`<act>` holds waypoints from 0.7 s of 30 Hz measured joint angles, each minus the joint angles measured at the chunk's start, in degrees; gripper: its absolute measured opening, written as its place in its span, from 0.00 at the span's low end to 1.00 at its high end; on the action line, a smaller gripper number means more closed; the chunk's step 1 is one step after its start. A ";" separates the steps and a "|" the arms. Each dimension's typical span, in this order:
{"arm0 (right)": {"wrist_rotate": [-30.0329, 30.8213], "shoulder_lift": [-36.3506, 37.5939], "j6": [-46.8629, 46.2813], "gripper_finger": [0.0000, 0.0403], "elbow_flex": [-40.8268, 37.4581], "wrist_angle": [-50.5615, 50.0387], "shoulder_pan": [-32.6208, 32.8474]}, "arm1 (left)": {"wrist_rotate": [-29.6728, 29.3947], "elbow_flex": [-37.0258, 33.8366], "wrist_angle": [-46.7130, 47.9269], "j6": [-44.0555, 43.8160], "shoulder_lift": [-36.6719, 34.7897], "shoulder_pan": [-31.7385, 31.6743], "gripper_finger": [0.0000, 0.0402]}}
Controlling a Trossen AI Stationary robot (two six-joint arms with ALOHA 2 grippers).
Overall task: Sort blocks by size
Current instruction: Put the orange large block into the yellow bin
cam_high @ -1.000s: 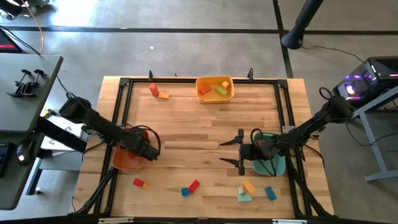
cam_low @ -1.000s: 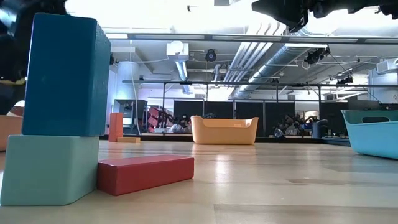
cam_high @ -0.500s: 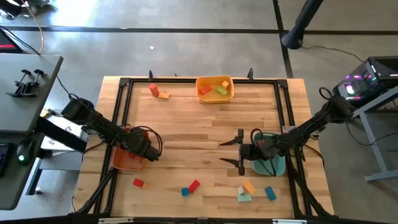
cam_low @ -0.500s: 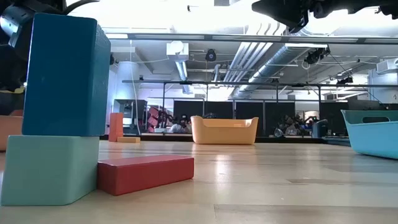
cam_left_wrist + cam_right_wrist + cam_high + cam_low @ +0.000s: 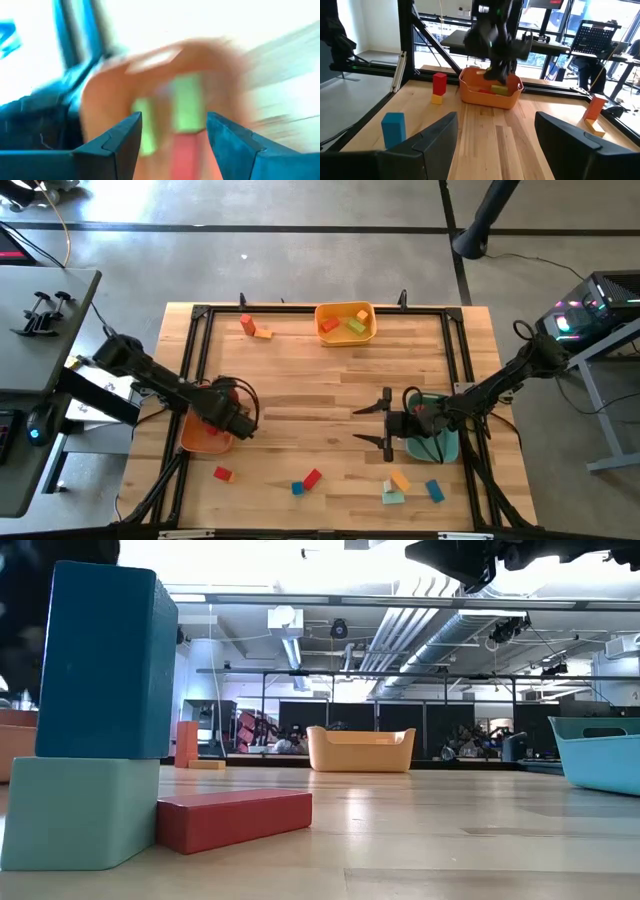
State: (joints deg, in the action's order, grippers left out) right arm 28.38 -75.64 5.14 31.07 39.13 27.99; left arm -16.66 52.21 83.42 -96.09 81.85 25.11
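My left gripper (image 5: 238,423) hangs open over the orange tray (image 5: 205,436) at the table's left, pointing steeply down. In the left wrist view its fingers (image 5: 172,120) frame green blocks (image 5: 189,107) and a red block (image 5: 186,150) lying in that tray; nothing is between them. My right gripper (image 5: 362,425) waits open and level beside the teal tray (image 5: 440,442), pointing toward the table's left. Loose blocks lie near the front edge: a red one (image 5: 223,474), a blue and red pair (image 5: 306,481), and an orange, teal and blue group (image 5: 405,486).
A yellow tray (image 5: 345,322) with several blocks stands at the far edge, with a red and an orange block (image 5: 250,327) to its left. A black frame (image 5: 200,315) runs round the table. In the low view a blue block (image 5: 100,660) stands on a teal one (image 5: 75,810).
My left gripper has risen a little above the orange tray and tipped slightly. The blocks on the table and my right arm have kept still.
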 joint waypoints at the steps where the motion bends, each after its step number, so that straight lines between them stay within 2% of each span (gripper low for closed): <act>1: 0.00 0.00 0.07 0.65 0.00 0.02 -0.19 | -3.51 1.89 -0.19 0.76 -0.43 0.38 0.52; 4: 0.00 0.00 -0.16 0.65 0.00 0.01 -0.71 | -16.74 6.75 -3.98 5.04 -0.97 1.88 0.52; 8: 0.00 0.00 -0.56 0.65 0.00 -0.25 -1.01 | -35.51 8.58 -16.59 12.72 -0.97 2.99 0.52; 13: -0.01 -0.80 -2.75 0.65 0.00 -0.93 -0.65 | -52.59 8.55 -29.57 28.18 0.94 1.21 0.52; 15: 0.00 -1.29 -2.77 0.65 0.00 -0.94 -0.38 | -53.92 8.57 -31.89 30.15 1.44 -0.67 0.52; 18: 0.00 -2.00 -4.45 0.65 -0.02 -1.01 0.16 | -47.45 8.54 -30.87 30.93 1.41 -6.07 0.52; 21: -0.02 -2.85 -5.15 0.65 -0.02 -1.27 0.72 | -44.23 8.46 -29.86 35.57 1.38 -11.77 0.52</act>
State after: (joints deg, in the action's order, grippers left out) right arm 28.36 -78.48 -0.01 31.05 37.86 28.71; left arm -60.88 60.67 53.56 -60.52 83.23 13.34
